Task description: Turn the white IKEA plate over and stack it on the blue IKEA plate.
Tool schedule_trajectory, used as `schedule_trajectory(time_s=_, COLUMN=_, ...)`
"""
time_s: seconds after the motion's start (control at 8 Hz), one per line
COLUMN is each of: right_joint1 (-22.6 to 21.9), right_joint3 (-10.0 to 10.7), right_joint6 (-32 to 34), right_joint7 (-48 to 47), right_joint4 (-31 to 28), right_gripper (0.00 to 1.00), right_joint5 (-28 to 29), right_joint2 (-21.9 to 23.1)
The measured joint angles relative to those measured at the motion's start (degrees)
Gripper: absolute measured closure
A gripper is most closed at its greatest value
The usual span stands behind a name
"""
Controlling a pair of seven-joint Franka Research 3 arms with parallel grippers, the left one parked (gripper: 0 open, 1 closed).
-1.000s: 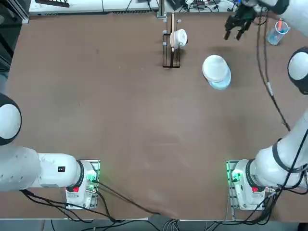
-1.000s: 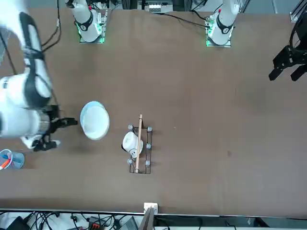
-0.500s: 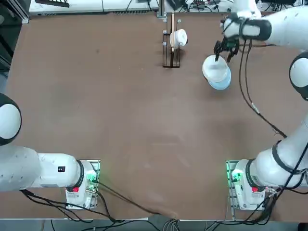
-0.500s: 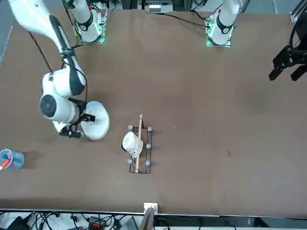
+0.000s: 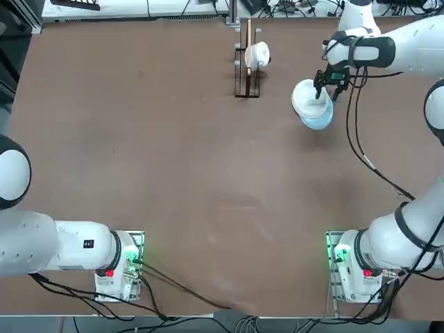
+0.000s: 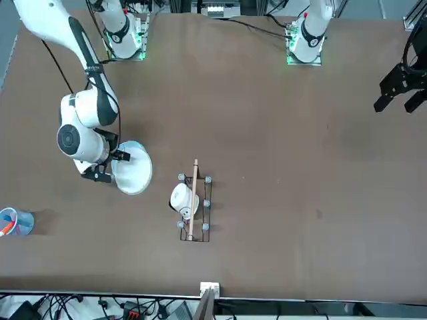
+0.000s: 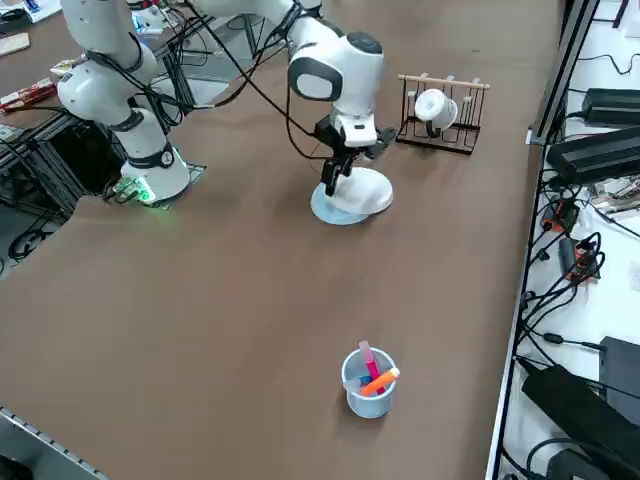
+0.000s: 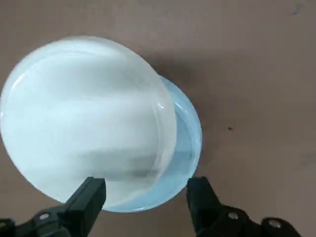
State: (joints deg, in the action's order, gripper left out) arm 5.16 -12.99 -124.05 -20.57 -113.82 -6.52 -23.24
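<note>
The white IKEA plate point(image 5: 305, 100) lies over most of the blue IKEA plate point(image 5: 319, 123) but off centre, so that in the top view a blue crescent shows at about 5 o'clock. The right gripper point(image 8: 144, 190) has its fingers spread wide with nothing held between them, and in the top view it comes in from about 2 o'clock, above the plates' right-hand edge. That side probably suits the job: the arm keeps away from the wire rack point(image 5: 248, 83) and white cup point(image 5: 257, 55) at 10 o'clock, and the wide spread leaves room to take a rim. The overlap itself may help, since the part of the white plate overhanging the blue one should leave a lip to pinch (which way up it lies I cannot tell for sure). If it still needs turning, the next move would be to close on that white rim alone; too deep a bite could catch the blue rim too and drag both plates along the table point(image 5: 173, 173)
</note>
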Motion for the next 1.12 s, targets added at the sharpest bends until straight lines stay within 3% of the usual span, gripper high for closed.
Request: schedule_trajectory(time_s=1.12, right_joint1=1.74, right_joint3=0.31, right_joint6=-3.35, right_joint7=-0.09, right_joint4=-1.39, right_gripper=0.0, right_joint5=-1.8, right_joint2=-1.85)
